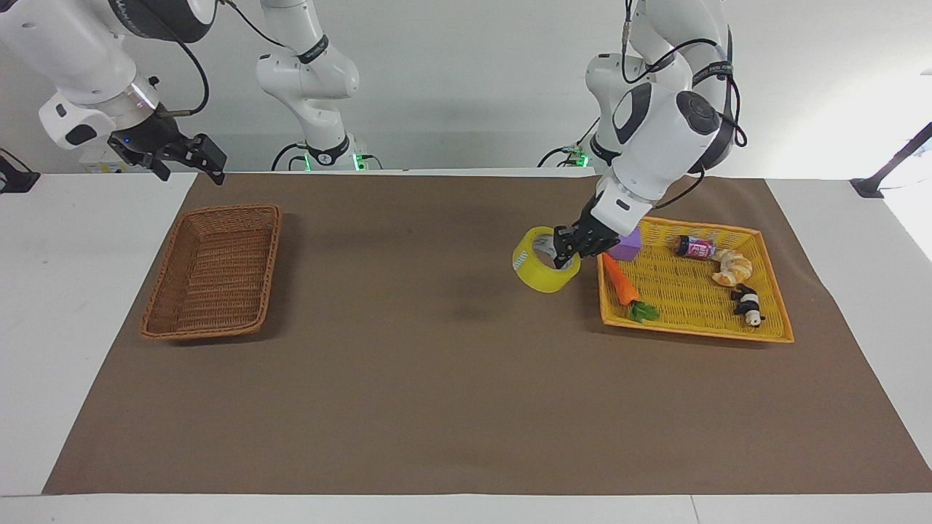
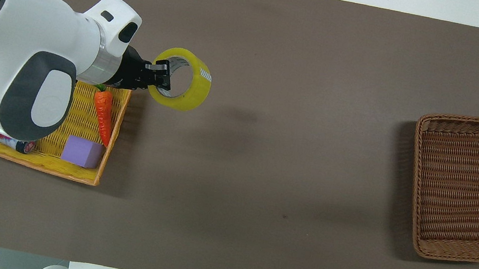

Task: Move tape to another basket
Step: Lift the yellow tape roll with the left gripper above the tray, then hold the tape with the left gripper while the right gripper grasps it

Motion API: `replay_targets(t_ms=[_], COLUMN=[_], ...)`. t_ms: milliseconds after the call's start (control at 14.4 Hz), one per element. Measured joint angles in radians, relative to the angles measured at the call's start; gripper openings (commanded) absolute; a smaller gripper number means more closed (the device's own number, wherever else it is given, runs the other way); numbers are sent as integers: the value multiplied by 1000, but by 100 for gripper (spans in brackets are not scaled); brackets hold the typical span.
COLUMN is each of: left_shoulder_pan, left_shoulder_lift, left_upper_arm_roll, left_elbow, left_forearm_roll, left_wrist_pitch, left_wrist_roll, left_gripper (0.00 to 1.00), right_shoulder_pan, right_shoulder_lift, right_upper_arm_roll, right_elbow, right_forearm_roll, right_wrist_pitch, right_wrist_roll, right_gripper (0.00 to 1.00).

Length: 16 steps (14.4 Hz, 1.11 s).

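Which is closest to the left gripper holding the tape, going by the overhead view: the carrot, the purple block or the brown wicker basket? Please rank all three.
From the left gripper, shut on the tape:
1. Carrot, in the yellow tray, at the edge beside the gripper.
2. Purple block, at the tray's corner nearer the robots.
3. Brown wicker basket, at the right arm's end.

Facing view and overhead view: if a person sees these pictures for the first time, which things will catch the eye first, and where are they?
First comes the wide roll of translucent yellow packing tape, held up by the left gripper over the brown mat, just outside the bright yellow shallow woven tray at the left arm's end. Next is the brown woven wicker basket at the right arm's end, with the waiting right gripper, open, raised beside it.
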Motion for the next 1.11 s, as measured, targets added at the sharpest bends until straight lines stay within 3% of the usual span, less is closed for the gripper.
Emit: replay_targets(t_ms=[348,626,834,1112], left_shoulder_pan=[-1,-2,0,3], left_shoulder_lift=[0,0,0,0], left_upper_arm_roll=[-1,-1,3,3], left_elbow=[0,1,14,18], left_forearm_roll=[0,0,0,0], left_wrist_pitch=[-15,-16,-15,-15], left_wrist_roll=[5,6,7,12], left_gripper=[0,0,0,0], right_shoulder_pan=[-2,57,176,423], right_shoulder_lift=[0,6,22,75], right_upper_arm_roll=[-3,4,6,13], right_elbow=[-25,-169,-270,-297], right_forearm_roll=[288,688,876,1045], right_wrist_pitch=[53,231,445,736], right_wrist_roll=[-146,-104,-88,-76], right_gripper=[100,100,100,100])
